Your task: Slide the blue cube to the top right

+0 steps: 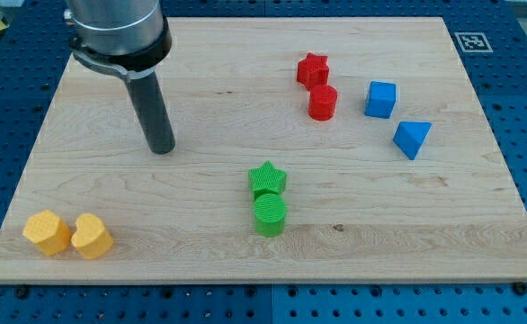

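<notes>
The blue cube (380,99) sits on the wooden board (200,225) in the upper right part of the view. A blue triangular block (412,138) lies just below and to its right. My tip (162,148) rests on the board at the view's left, far to the left of the blue cube, with no block touching it.
A red star (312,69) and a red cylinder (323,103) stand just left of the blue cube. A green star (267,179) and a green cylinder (270,215) sit at bottom centre. A yellow block (47,231) and a yellow heart (92,236) lie at bottom left.
</notes>
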You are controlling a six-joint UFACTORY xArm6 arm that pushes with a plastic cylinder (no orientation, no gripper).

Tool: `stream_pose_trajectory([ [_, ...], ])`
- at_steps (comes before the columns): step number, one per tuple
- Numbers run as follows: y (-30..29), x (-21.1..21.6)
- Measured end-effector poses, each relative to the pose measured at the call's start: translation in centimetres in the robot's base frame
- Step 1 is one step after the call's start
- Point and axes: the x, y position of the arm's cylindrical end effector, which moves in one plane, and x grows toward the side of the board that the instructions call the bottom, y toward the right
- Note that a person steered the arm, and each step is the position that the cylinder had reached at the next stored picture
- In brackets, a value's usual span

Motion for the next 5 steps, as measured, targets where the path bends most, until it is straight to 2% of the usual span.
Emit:
stream_pose_trajectory([
  [2,9.3,-1.7],
  [4,19.7,-1.7],
  [5,22.9,-1.7],
])
